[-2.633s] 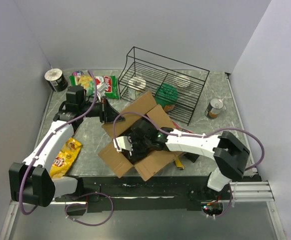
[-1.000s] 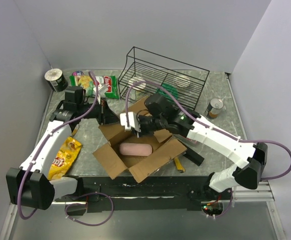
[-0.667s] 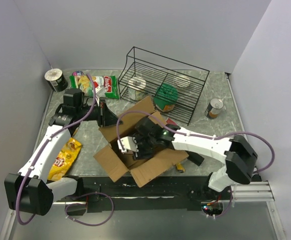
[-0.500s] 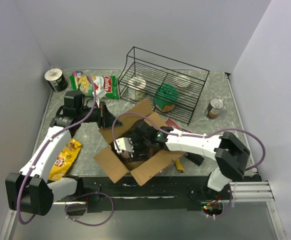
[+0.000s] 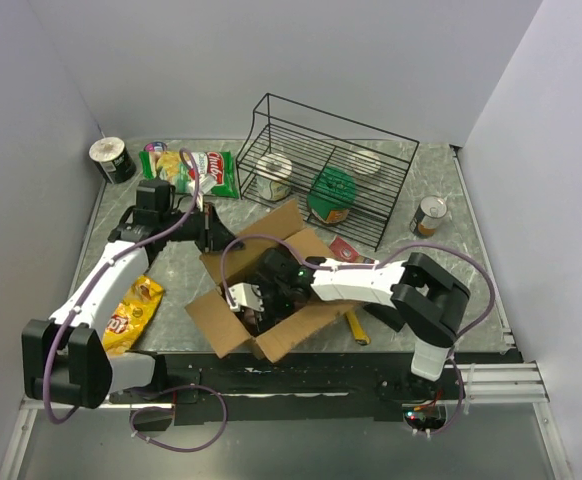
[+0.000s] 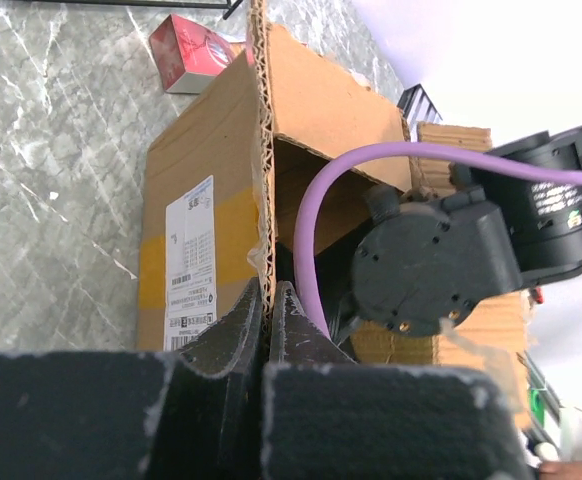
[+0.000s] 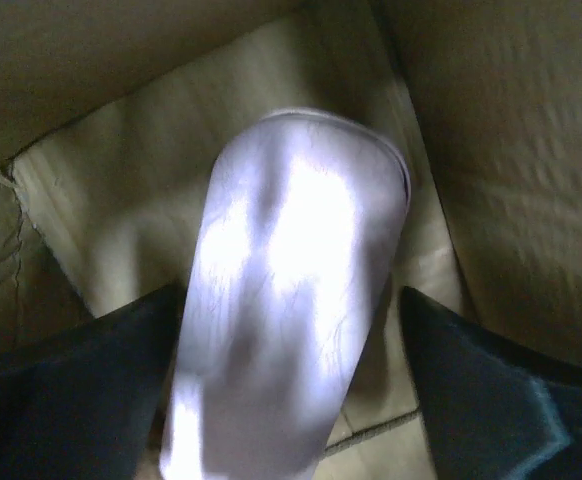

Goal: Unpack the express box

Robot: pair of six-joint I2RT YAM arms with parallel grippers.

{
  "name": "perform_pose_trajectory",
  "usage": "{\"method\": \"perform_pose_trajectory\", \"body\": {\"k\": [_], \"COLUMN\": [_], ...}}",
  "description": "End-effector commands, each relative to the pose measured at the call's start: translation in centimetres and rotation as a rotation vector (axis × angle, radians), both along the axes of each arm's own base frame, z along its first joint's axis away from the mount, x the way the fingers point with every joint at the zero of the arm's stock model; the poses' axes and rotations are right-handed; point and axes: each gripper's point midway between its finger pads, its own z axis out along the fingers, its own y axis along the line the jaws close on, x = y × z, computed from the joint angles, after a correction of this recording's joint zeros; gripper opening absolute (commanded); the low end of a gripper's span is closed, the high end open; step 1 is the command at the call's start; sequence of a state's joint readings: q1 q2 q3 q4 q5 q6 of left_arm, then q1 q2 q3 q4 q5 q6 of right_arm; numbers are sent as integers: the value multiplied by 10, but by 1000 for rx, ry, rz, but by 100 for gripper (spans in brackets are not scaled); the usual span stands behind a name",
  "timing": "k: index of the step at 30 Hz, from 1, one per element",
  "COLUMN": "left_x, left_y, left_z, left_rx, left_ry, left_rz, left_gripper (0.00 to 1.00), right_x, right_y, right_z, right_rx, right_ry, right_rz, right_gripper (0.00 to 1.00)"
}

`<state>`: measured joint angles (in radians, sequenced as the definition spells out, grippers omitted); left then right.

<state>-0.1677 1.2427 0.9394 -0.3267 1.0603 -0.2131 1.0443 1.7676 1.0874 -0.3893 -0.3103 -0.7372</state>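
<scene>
The brown cardboard express box (image 5: 211, 318) sits in the middle of the grey table (image 5: 441, 280). The left gripper (image 6: 266, 310) pinches its flap. Inside, the right gripper (image 7: 291, 300) is open, with the long pale pink packet (image 7: 291, 220) lying lengthwise between its fingers

The express box (image 5: 215, 318) sits centred before me, the wire basket (image 5: 366, 200) behind it, a chip bag (image 5: 131, 312) to its left, a can (image 5: 430, 216) well off to its right. My left gripper (image 6: 267, 300) pinches its far wall edge; my right gripper (image 7: 289, 295) reaches inside, straddling a pouch (image 7: 291, 200) on its floor.
</scene>
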Motion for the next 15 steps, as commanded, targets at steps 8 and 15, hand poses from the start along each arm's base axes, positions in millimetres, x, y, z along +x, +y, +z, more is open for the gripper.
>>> {"method": "perform_pose_trajectory", "body": {"k": [8,15], "left_x": [15,16], "left_y": [-2,1], "left_z": [30,26], "left_rx": [-46,-12], "left_ry": [-72,-112], "left_rz": [-35,-42], "left_gripper": [1,1], "right_x": [-4,22], "right_y": [-29,-15], "right_z": [-42,56], "right_rx": [-189,48], "right_ry": [32,-8], "right_rz": [69,-9], "right_gripper": [0,0]}}
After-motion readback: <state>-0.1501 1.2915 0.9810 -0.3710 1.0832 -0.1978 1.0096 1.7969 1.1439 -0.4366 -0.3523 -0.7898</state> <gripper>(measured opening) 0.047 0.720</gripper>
